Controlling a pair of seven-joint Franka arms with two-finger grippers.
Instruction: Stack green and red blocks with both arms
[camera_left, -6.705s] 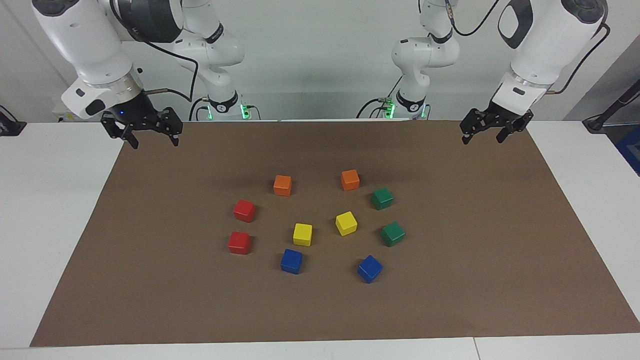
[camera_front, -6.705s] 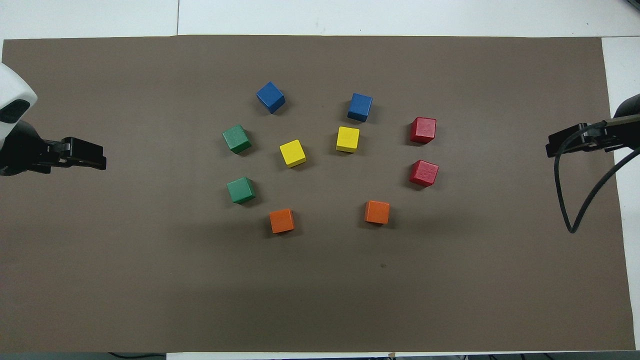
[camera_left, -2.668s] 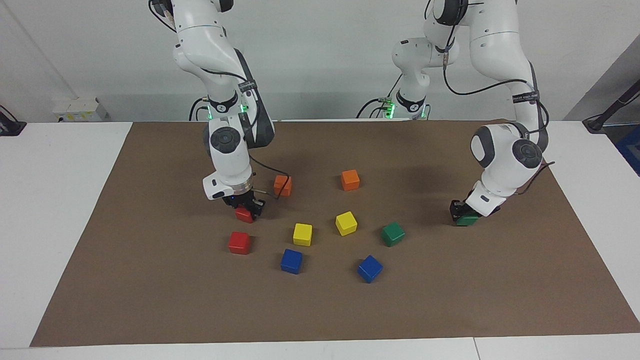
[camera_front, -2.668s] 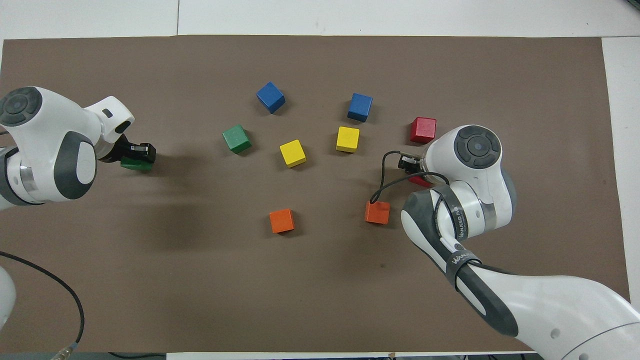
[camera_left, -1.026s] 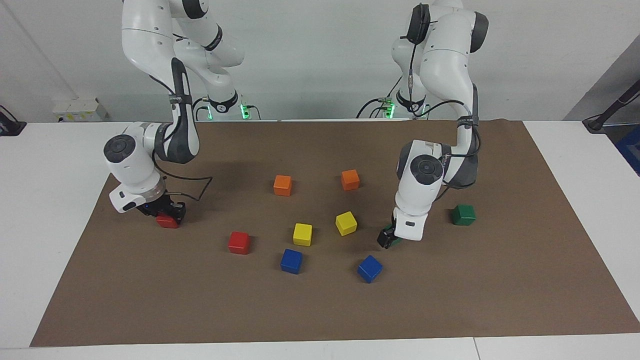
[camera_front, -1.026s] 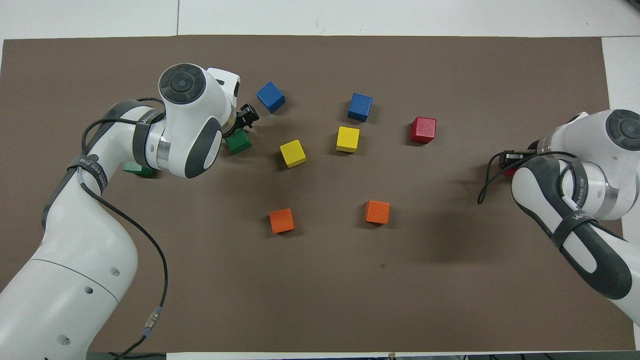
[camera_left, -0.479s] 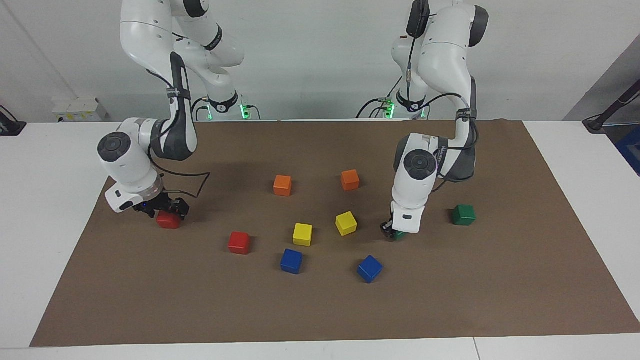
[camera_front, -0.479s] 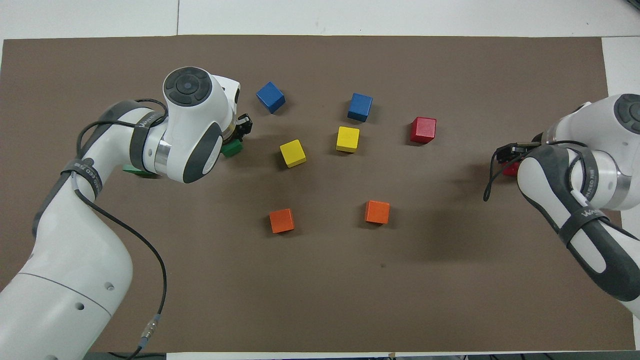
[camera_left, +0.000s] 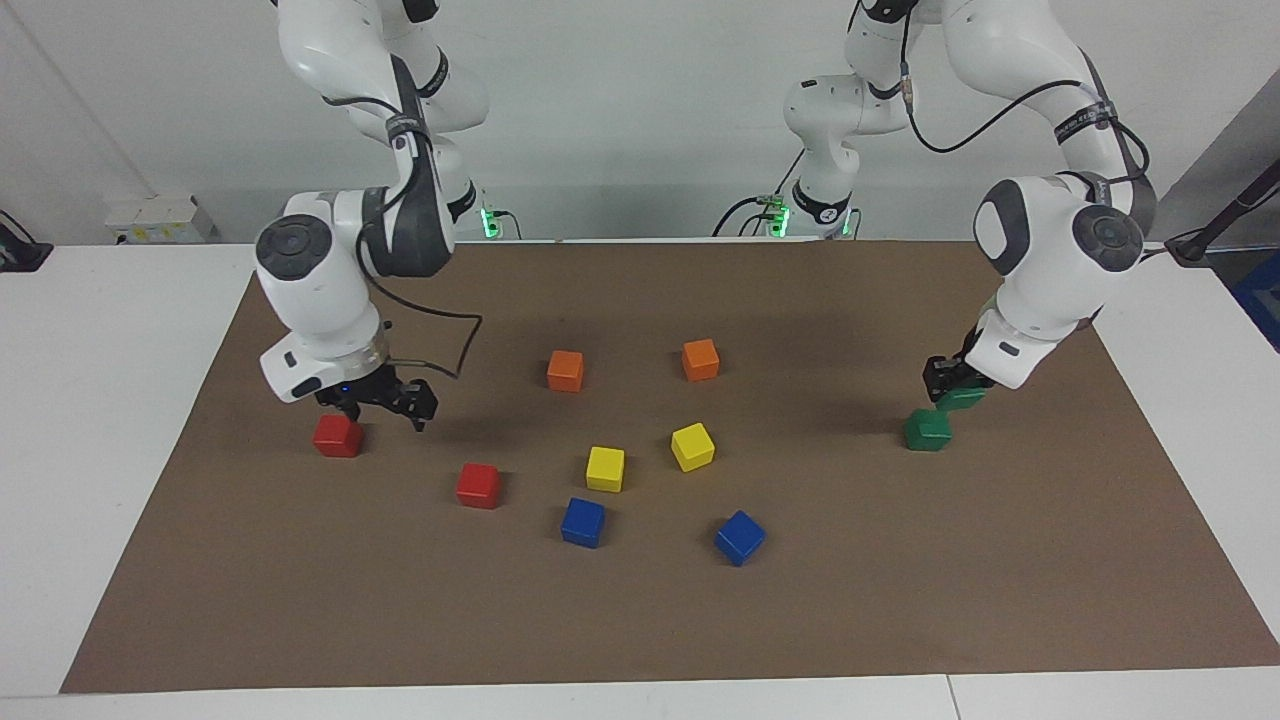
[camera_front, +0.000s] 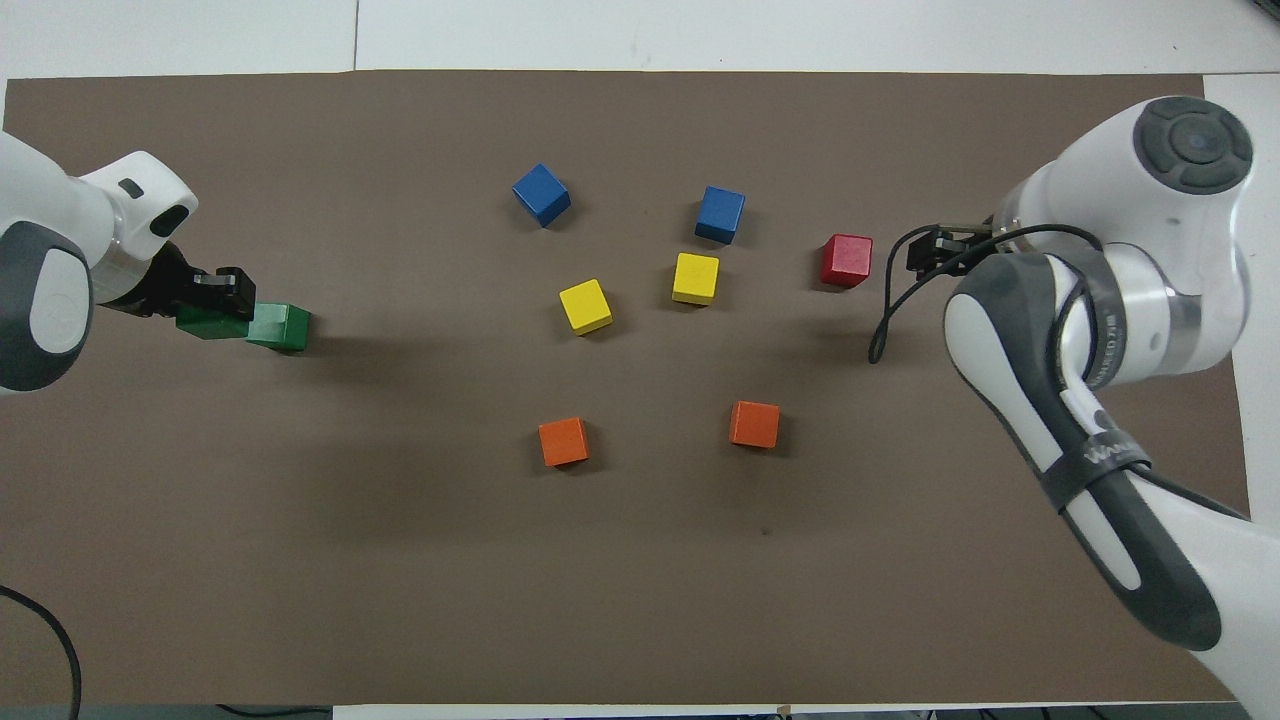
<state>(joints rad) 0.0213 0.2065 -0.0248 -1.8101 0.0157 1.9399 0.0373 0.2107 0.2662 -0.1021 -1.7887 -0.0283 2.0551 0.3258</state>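
Note:
One red block (camera_left: 338, 436) rests on the mat toward the right arm's end; in the overhead view the right arm hides it. The second red block (camera_left: 479, 485) (camera_front: 846, 260) lies nearer the middle. My right gripper (camera_left: 385, 408) (camera_front: 930, 250) is open and empty, raised over the mat between the two red blocks. My left gripper (camera_left: 948, 380) (camera_front: 222, 292) is shut on a green block (camera_left: 963, 397) (camera_front: 207, 324). It holds that block just above, and slightly off to the side of, the other green block (camera_left: 927, 430) (camera_front: 281, 326) on the mat toward the left arm's end.
Two orange cubes (camera_left: 565, 370) (camera_left: 700, 359), two yellow cubes (camera_left: 605, 468) (camera_left: 692, 446) and two blue cubes (camera_left: 583, 522) (camera_left: 739, 537) lie in the middle of the brown mat (camera_left: 640, 620). White table borders the mat.
My left gripper carried the green block from the middle to the other green block. My right gripper let go of the red block, rose and moved toward the middle.

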